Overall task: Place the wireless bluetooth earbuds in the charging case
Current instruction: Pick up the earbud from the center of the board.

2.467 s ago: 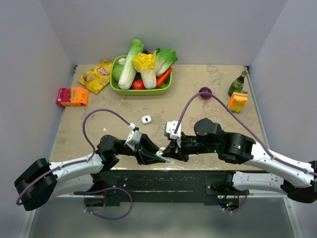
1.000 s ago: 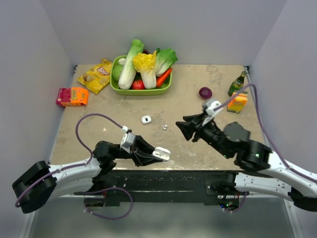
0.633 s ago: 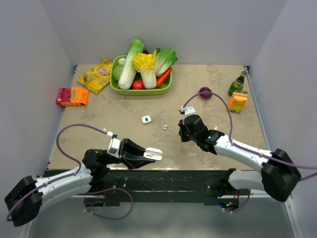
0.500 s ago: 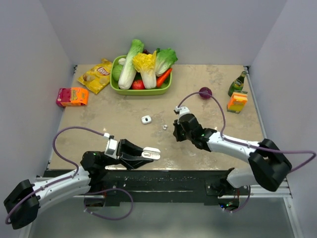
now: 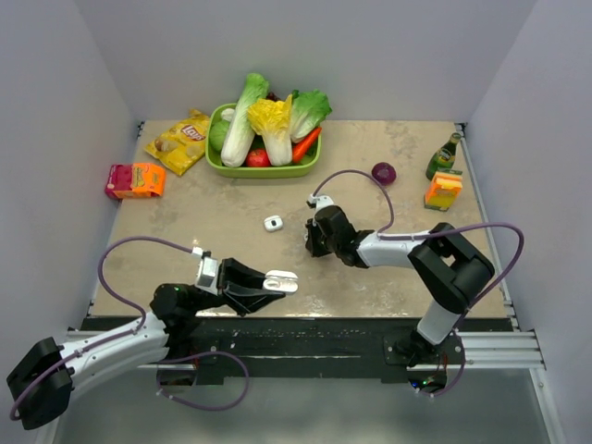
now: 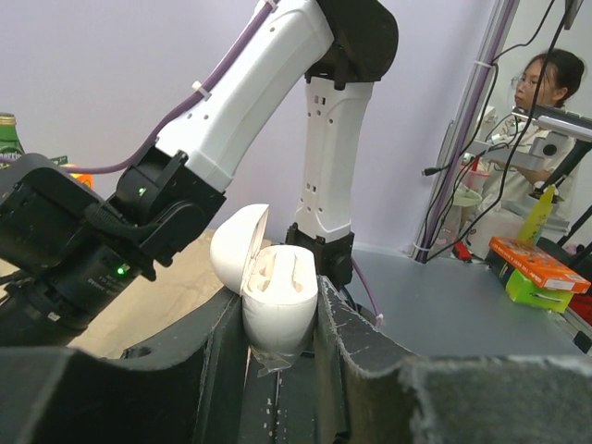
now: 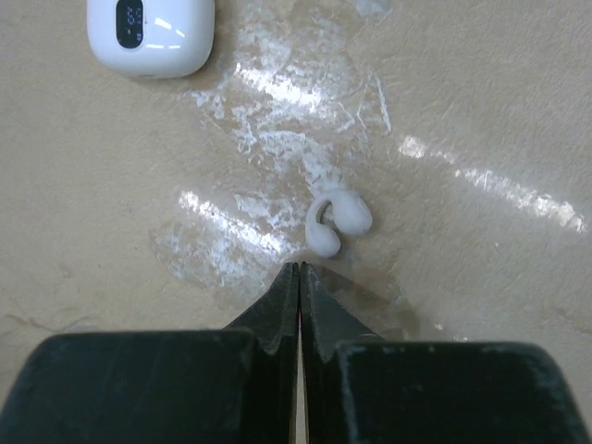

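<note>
The right pincer has swung in and closed empty just short of the earbud (likely must reopen); well apart from it, the left pincer grips the open charging case.

beige marbled table: far middle, a green tray of vegetables; left, a yellow chip bag and red-orange box; right, a purple onion, green bottle and orange carton; mid-table, a small white device with 1 white earbud near it.
</note>
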`<state>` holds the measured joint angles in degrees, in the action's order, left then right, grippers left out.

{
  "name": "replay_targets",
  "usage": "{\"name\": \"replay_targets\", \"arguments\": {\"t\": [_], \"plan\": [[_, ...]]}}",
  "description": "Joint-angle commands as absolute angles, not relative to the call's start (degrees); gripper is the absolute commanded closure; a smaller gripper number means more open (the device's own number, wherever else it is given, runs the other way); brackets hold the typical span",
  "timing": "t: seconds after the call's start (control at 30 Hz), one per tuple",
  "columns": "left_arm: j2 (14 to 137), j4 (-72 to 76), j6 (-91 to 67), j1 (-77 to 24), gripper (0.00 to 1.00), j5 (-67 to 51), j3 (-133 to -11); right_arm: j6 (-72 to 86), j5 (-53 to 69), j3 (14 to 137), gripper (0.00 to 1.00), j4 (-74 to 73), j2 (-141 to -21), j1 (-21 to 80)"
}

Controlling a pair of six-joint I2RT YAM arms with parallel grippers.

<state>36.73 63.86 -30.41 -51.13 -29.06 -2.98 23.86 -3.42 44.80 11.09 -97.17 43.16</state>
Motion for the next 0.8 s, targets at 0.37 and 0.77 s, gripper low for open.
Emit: {"name": "replay_targets", "arguments": {"t": [0.37,0.77], "plan": [[36.4,63.5,-28.7,-51.4,1.00,-28.2,-2.1,24.5,-5.9,47.5,1.00,15.8,-99.8,39.5],[36.6,64.0,-29.0,-51.4,1.00,-28.3,-1.8,24.0,-8.9,46.8,1.00,13.9,-98.5,39.1]]}}
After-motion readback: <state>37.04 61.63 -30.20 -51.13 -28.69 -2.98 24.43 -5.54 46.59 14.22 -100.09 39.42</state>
